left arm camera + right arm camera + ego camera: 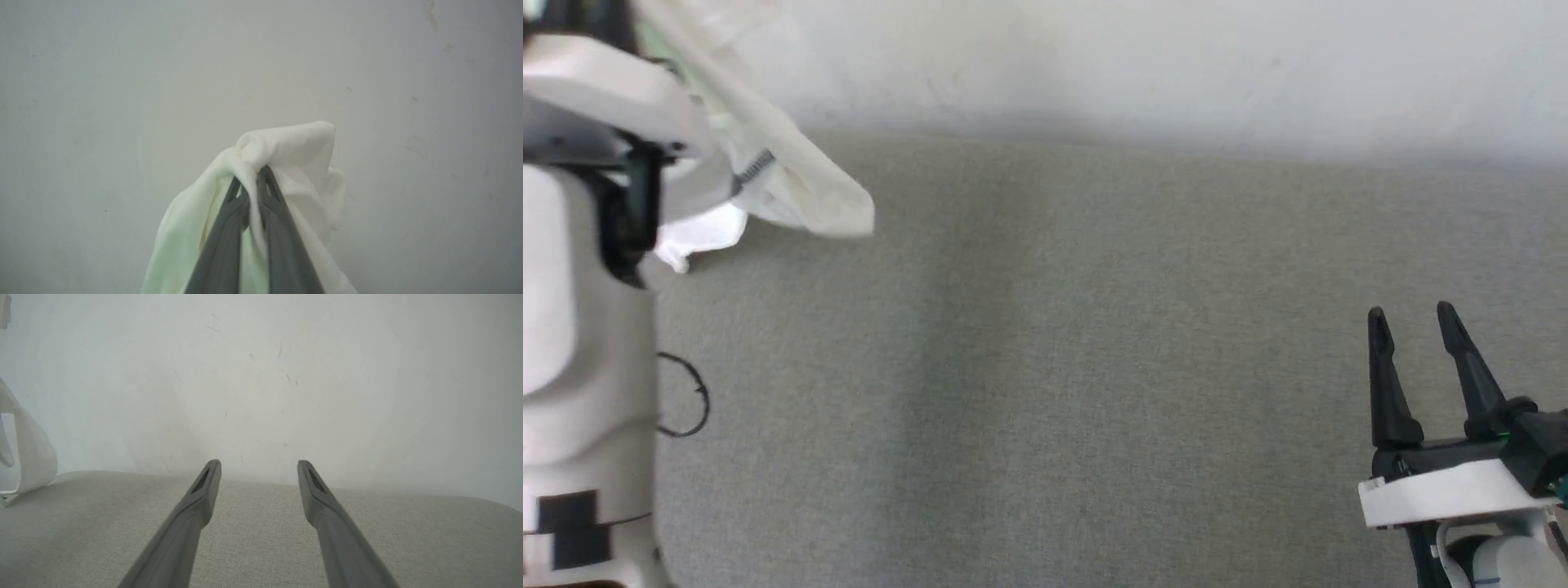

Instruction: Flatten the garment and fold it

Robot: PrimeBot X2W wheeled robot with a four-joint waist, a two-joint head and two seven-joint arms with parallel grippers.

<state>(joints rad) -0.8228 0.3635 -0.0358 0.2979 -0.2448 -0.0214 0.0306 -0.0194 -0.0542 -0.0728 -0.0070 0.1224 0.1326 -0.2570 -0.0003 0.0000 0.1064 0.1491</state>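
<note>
Our left gripper (251, 177) is clenched on the garment (294, 147). In the left wrist view its 2 dark fingers (229, 237) press together with a fold of white fabric pinched between them. A rolled bunch of cloth bulges just beyond the tips, and more fabric drapes down on both sides of the fingers, with a pale wall (81, 81) behind.

In the head view we see the pale left arm (580, 310) raised at the far left. The garment hangs from behind it at the upper left and slants down toward the right. A short run of dark grey zigzag stitching (756, 167) shows on the cloth. The lowest bright fold sits just beside the arm, close to the grey fabric surface (1045, 367); we cannot tell whether it touches. A thin black cable loop (690, 400) lies on that surface next to the arm.

Moving right, the surface runs back to the wall. In the right wrist view the garment's white edge hangs at the far left and comes down to the surface.

At the lower right of the head view our right gripper (1411, 312) is released. Its 2 fingers point up the view, spread apart, and the grey surface shows between them. It is well apart from the garment.
</note>
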